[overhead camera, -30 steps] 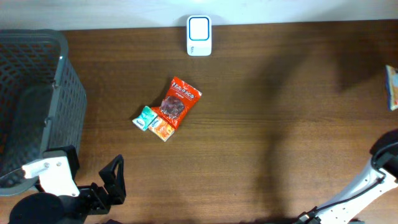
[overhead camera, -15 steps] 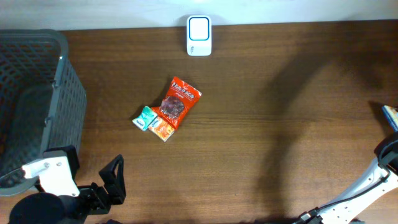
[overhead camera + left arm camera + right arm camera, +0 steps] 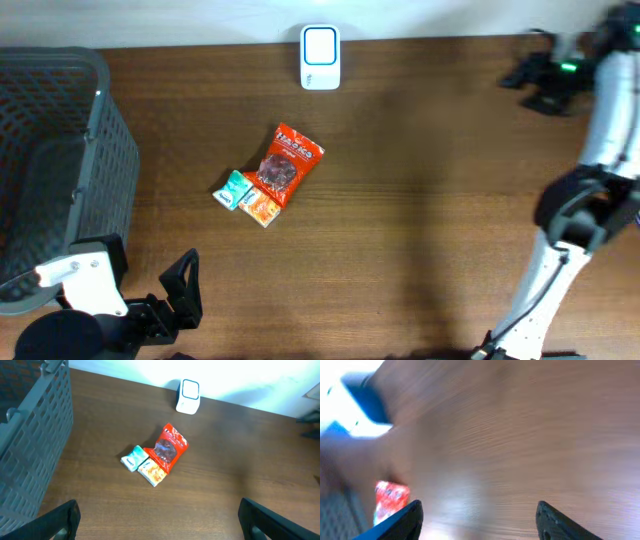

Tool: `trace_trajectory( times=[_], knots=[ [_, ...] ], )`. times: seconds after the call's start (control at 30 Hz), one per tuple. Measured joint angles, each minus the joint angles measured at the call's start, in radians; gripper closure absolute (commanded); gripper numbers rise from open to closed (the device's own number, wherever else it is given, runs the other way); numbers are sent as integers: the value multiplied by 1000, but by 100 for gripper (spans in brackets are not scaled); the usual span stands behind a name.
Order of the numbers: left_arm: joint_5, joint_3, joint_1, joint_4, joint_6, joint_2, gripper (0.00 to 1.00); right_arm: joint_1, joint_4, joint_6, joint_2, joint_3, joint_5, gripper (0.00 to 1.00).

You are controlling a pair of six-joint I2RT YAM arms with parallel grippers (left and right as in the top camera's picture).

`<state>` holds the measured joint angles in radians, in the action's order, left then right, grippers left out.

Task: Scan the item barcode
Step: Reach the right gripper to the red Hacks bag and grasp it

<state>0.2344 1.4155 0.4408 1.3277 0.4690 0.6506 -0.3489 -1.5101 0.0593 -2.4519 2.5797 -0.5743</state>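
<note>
Red plastic snack pouch (image 3: 284,165) mid brown wooden table (image 3: 430,220), white box scanner (image 3: 320,58) at far edge; left gripper (image 3: 157,512) spread, right gripper (image 3: 477,515) spread.

- Table (image 3: 420,220): dark brown wood-look top with the grain running lengthwise, smooth, with a soft satin sheen.
- Red snack bag (image 3: 286,164): glossy, crinkled plastic film that catches the light (a clearer window sits in its middle).
- Teal packet (image 3: 233,190), touching the red snack bag's lower left: smooth film wrapper with a slight shine.
- Orange packet (image 3: 261,208), touching the bag's lower end: printed film wrapper, slightly glossy.
- Barcode scanner (image 3: 320,57), beyond the bag: smooth, hard white plastic with a glossy face panel.
- Basket (image 3: 100,130), well left of the bag: grey plastic lattice, matt.
- Left gripper (image 3: 159,521): the fingers look like black matt plastic.
</note>
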Motion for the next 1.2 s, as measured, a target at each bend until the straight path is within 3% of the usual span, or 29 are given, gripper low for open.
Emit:
trace_trajectory(
  times=[0.2,0.37,0.6,0.93,1.2],
  knots=[
    [0,0,0,0,0,0,1,327,-27,-45,0,0,-10,26],
    [0,0,0,0,0,0,1,589,-19,-80,0,-5,166,3],
    [0,0,0,0,0,0,1,926,157,-90,0,-165,393,1],
    [0,0,-1,0,0,0,1,1039,388,-119,1,-339,414,2],
    [0,0,-1,0,0,0,1,1111,552,-150,3,-445,516,26]
  ],
)
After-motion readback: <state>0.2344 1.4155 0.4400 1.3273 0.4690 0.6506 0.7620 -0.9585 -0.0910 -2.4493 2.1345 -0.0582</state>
